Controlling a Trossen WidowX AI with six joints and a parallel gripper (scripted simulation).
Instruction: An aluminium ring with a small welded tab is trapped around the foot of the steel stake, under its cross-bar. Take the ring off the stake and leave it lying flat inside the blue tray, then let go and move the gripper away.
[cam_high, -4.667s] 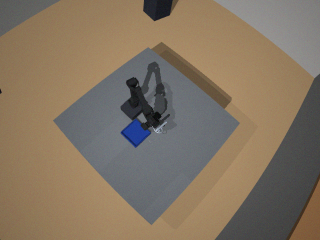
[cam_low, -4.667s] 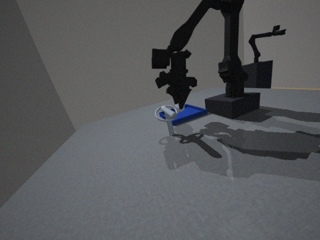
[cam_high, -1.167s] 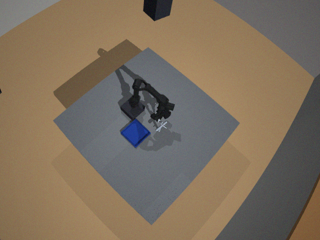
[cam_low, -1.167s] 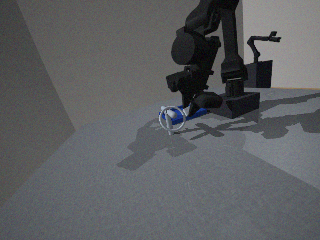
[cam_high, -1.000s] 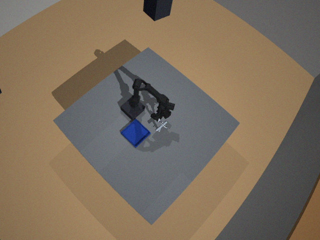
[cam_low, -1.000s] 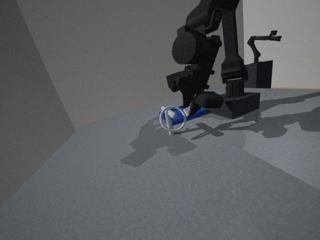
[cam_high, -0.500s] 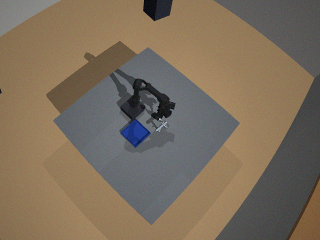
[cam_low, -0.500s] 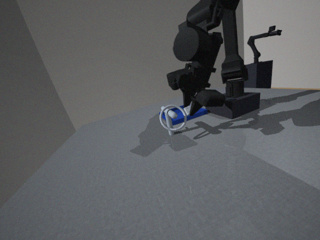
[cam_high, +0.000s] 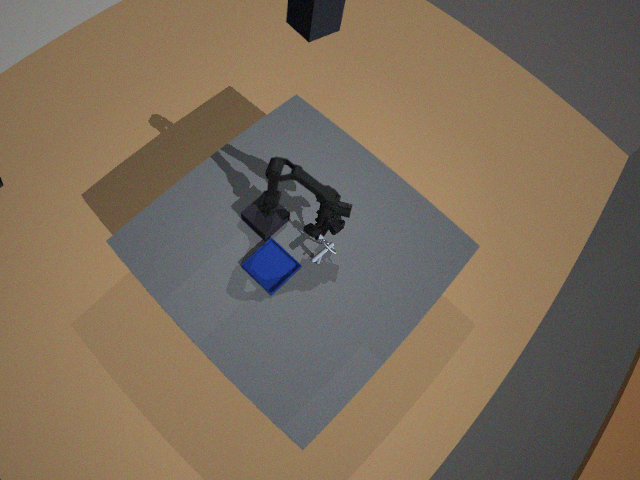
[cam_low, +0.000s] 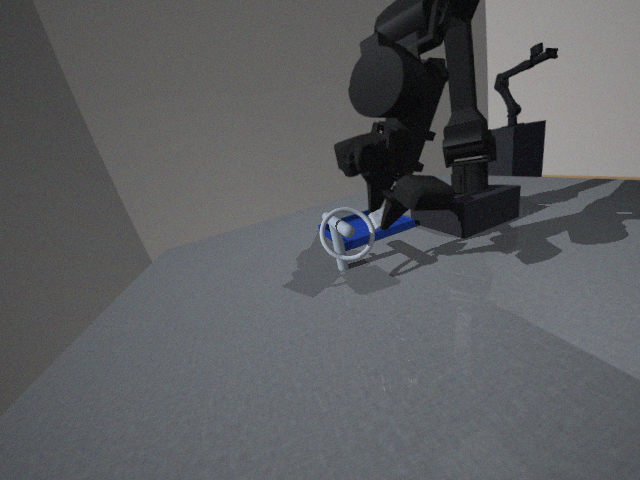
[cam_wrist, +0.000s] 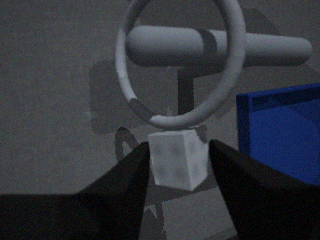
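The aluminium ring (cam_low: 372, 237) (cam_wrist: 237, 50) stands about upright around the stake's cross-bar (cam_low: 341, 226) (cam_wrist: 165, 47). In the wrist view, its right side passes over the bar, and the bar's rounded left end lies over its left side. The post (cam_low: 339, 249) shows below the bar. My gripper (cam_high: 316, 235) (cam_low: 377, 218) (cam_wrist: 179, 147) is shut on the ring's pale welded tab (cam_wrist: 172, 160), at the ring's lower edge in the wrist view. The blue tray (cam_high: 270, 263) (cam_wrist: 243, 125) lies beside the stake and looks empty. Whether ring and bar touch cannot be told.
The arm's dark base (cam_high: 264, 221) (cam_low: 491, 209) stands close to the tray. The grey table top (cam_high: 305, 361) (cam_low: 310, 387) carries all of these, with shadows of the arm and ring on it. Another dark arm on a block (cam_low: 527, 149) shows in the right background.
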